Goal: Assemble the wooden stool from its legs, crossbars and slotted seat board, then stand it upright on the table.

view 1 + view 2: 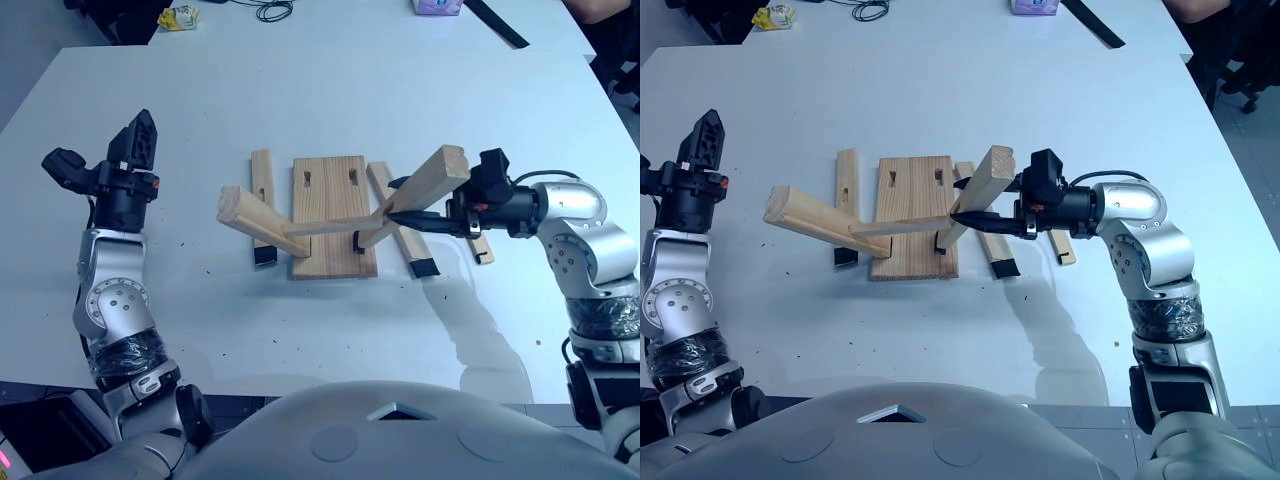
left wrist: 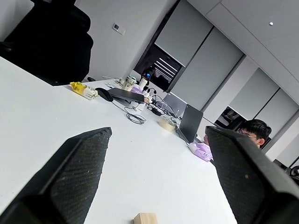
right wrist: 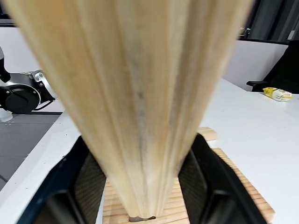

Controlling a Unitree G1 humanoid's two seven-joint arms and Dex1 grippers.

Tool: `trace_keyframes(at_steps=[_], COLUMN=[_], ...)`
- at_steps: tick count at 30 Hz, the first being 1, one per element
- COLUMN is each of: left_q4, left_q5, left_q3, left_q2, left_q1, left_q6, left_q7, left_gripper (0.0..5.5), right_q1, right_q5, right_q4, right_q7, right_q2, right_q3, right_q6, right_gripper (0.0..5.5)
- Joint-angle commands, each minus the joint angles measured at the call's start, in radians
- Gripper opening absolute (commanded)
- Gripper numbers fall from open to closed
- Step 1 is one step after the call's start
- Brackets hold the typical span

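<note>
The seat board (image 1: pixel 330 195) is a flat piece of light wood with two small slots near its far edge; it lies in the middle of the white table (image 1: pixel 350 90). On it stands a part that is already put together: two thick legs joined by a thin crossbar (image 1: pixel 330 226). The held leg (image 1: pixel 435 178) leans up and to the right, and its low end has a black foot down on the board. The other joined leg (image 1: pixel 255 215) sticks out to the left, up off the table.

A loose leg (image 1: pixel 262 180) with a black foot lies flat just left of the board; a second loose leg (image 1: pixel 412 245) lies flat just right of it. A thin wood strip (image 1: pixel 483 250) lies under the right arm, partly hidden.

The right gripper (image 1: pixel 396 200) comes in from the right, raised and level over the table; its two fingers (image 3: pixel 91 179) squeeze the held leg from both sides.

The left gripper (image 1: pixel 136 135) is well to the left of the wood, up in the air and pointing forward and slightly up; its black pads (image 2: pixel 79 172) are wide apart with nothing in them.
</note>
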Motion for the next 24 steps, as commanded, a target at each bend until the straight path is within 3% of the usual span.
trace_keyframes(at_steps=[1, 15, 24], left_q4=[-0.008, -0.068, -0.09], left_q5=[0.002, -0.008, -0.001], left_q3=[-0.001, 0.033, 0.025], left_q2=[0.013, -0.01, -0.032], left_q1=[0.006, 0.066, 0.088], left_q6=[0.009, -0.014, -0.028], left_q7=[-0.007, 0.008, 0.014], left_gripper=[3.74, 3.74, 3.74], right_q1=[-0.004, -0.064, -0.052], right_q5=[-0.01, 0.005, -0.022], right_q4=[-0.023, -0.009, -0.027], right_q7=[0.004, 0.065, 0.05], right_q2=[-0.035, -0.108, -0.091], right_q3=[0.012, 0.024, 0.068], right_q6=[0.02, 0.052, 0.032], right_gripper=[2.05, 2.05, 2.05])
